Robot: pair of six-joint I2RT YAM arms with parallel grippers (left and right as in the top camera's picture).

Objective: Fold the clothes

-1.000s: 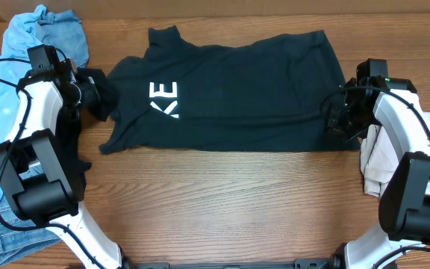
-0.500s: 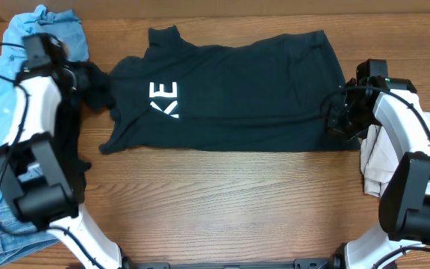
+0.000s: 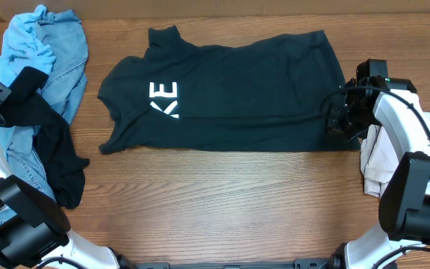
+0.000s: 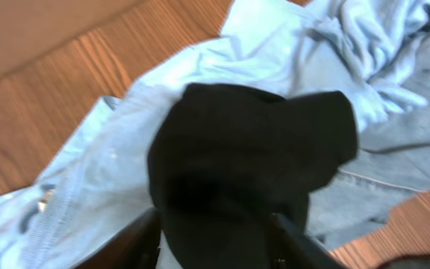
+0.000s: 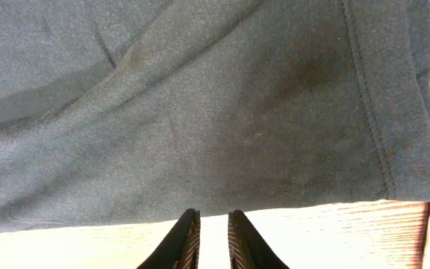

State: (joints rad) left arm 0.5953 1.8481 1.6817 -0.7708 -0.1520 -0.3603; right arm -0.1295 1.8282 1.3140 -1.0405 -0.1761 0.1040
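Observation:
The large black T-shirt (image 3: 245, 90) lies spread flat mid-table, white letters "KE" (image 3: 164, 99) near its left end. My left gripper (image 3: 10, 93) is at the far left over the light-blue denim pile (image 3: 51, 45). It has just let go of a black garment (image 3: 54, 149), which trails down toward the front. In the left wrist view the black garment (image 4: 252, 149) lies beyond my gripper's fingers (image 4: 211, 239). My right gripper (image 3: 337, 119) is shut and empty at the T-shirt's right hem; in the right wrist view the gripper (image 5: 211, 224) hovers over bare wood just below the hem (image 5: 200, 97).
Light-blue denim and shirt pieces (image 4: 334, 45) are heaped along the left edge. An off-white piece (image 3: 375, 157) lies at the right edge under the right arm. The wooden table (image 3: 222, 202) shows in front of the T-shirt.
My left gripper has swung from the T-shirt's left sleeve out to the far left, dragging the black garment off onto the denim pile. The right arm has not moved.

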